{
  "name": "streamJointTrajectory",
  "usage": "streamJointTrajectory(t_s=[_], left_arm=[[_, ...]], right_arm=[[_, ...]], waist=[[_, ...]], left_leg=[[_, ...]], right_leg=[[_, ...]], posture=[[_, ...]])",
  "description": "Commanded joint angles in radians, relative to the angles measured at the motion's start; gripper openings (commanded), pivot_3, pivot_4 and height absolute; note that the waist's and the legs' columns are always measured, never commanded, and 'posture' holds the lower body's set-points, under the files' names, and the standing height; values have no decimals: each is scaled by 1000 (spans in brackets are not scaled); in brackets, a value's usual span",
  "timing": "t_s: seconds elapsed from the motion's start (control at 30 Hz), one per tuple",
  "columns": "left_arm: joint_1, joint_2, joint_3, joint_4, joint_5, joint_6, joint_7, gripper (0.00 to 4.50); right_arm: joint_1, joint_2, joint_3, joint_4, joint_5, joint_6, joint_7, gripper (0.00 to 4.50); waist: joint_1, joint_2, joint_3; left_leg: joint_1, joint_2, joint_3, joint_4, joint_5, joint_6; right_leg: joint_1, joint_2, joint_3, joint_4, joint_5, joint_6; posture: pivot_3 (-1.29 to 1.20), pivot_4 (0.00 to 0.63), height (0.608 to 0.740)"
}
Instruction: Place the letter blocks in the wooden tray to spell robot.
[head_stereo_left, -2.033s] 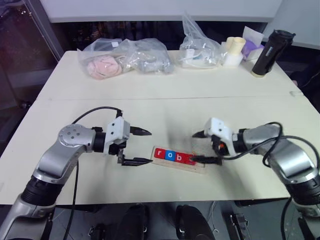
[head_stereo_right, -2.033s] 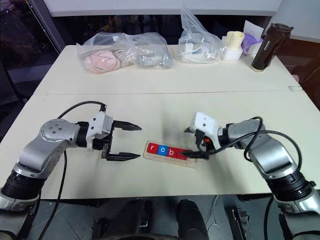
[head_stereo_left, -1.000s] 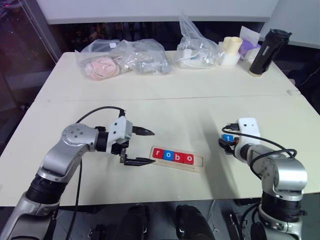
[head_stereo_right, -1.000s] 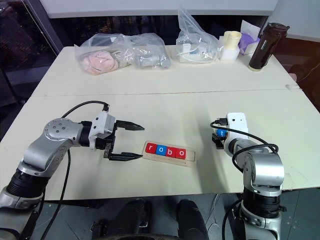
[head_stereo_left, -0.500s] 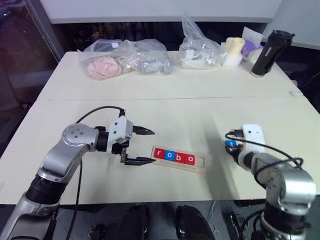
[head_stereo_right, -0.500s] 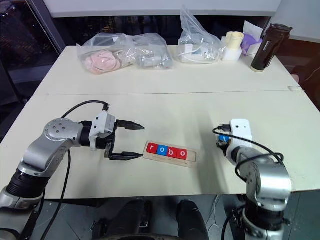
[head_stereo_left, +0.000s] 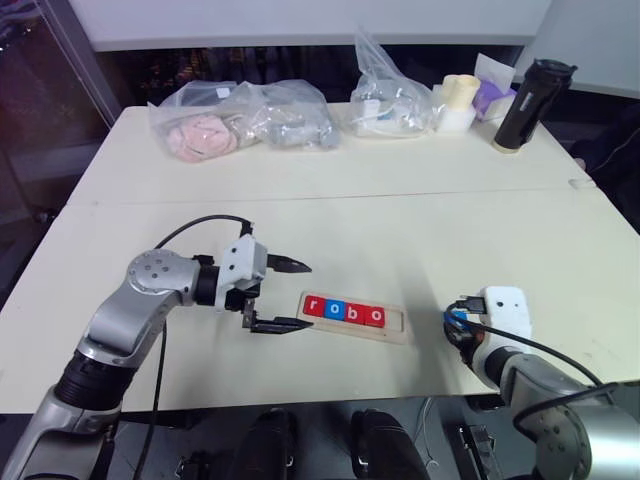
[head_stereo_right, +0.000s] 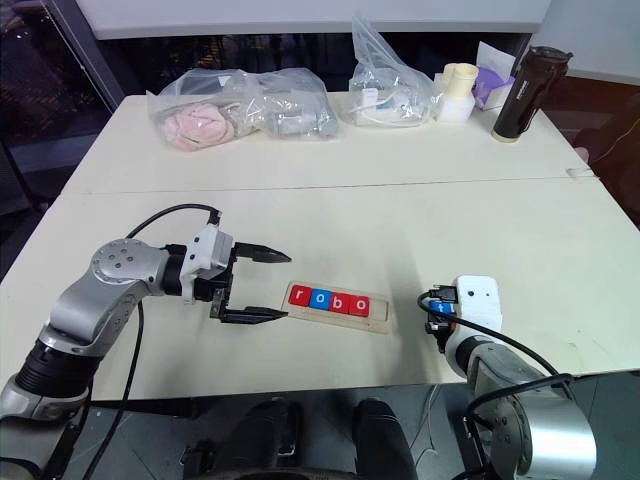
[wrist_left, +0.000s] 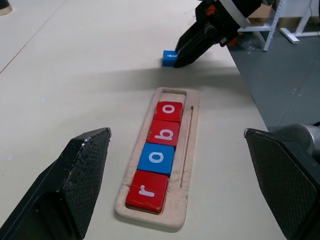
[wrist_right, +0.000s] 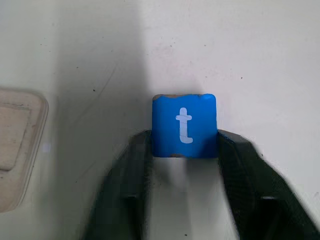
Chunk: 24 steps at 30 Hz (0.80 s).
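Blue t block (wrist_right: 183, 125) — R pincer (wrist_right: 183, 150)

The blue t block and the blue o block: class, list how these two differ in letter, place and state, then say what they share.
1. Letter: the blue t block bears a white t; the blue o block bears a white o.
2. Place: the t block lies on the table, outside the wooden tray; the o block sits in the tray, second in the row.
3. State: the t block lies between the right gripper's fingers; the o block has no gripper on it.
Shared: both are blue with white lowercase letters.
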Motion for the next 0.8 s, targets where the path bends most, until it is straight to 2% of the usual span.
streamJointTrajectory(t_s=[0.03, 0.07, 0.2, 0.27, 0.37, 0.43, 0.53, 0.8], left_arm=[[-8, -4, 4, -22, -6, -8, 3, 4500], [-7, -5, 3, -23, -7, -7, 5, 4500], [-9, -14, -1, -20, -4, -9, 11, 4500], [-9, -18, -2, -18, -1, -11, 11, 4500], [-14, -23, -4, -14, 0, -10, 13, 4500], [-18, -25, -5, -11, 0, -10, 13, 4500], [-20, -26, -6, -14, -2, -8, 14, 4500], [-5, -11, 5, -39, -15, 6, 15, 4500]], right_arm=[[-13, -103, 12, -17, 59, 7, 61, 4163], [-18, -178, 29, -17, 88, 7, 103, 4439], [-58, -525, 64, -12, 242, -31, 363, 4439], [-55, -644, 67, 12, 272, -114, 454, 4439], [22, -822, 52, 128, 257, -412, 683, 4439], [91, -923, 82, 236, 152, -706, 803, 4439], [77, -936, 122, 412, 126, -898, 891, 4439], [-22, -938, 251, 745, 37, -1157, 1028, 4439]], waist=[[-1, 0, 0], [-3, 0, 0], [-8, 0, 0], [-7, -2, 0], [-5, -3, 1], [-2, -3, 1], [-6, -4, 1], [-4, -4, 1]], left_leg=[[0, 0, 0, 0, 0, 0], [0, 0, 0, 0, 0, 0], [0, 0, 0, 0, 0, 0], [0, 0, 0, 0, 0, 0], [0, 1, -1, -1, 0, 0], [-1, 1, -1, -1, 0, 0], [0, 0, 0, 1, 0, 0], [2, 1, 2, 1, 0, 0]], right_leg=[[0, 0, 0, 0, 0, 0], [0, 0, 0, 0, 0, 0], [1, -1, 0, -1, 0, 0], [1, -1, 0, -1, 0, 0], [1, 1, -1, -1, 0, 0], [1, 1, -1, -2, 0, 1], [3, 2, -1, -3, 0, 1], [4, 0, 0, -3, 0, 1]], posture=[[0, 150, 740], [0, 150, 740], [0, 150, 740], [0, 150, 740], [0, 150, 740], [0, 150, 740], [0, 150, 740], [0, 150, 740]])
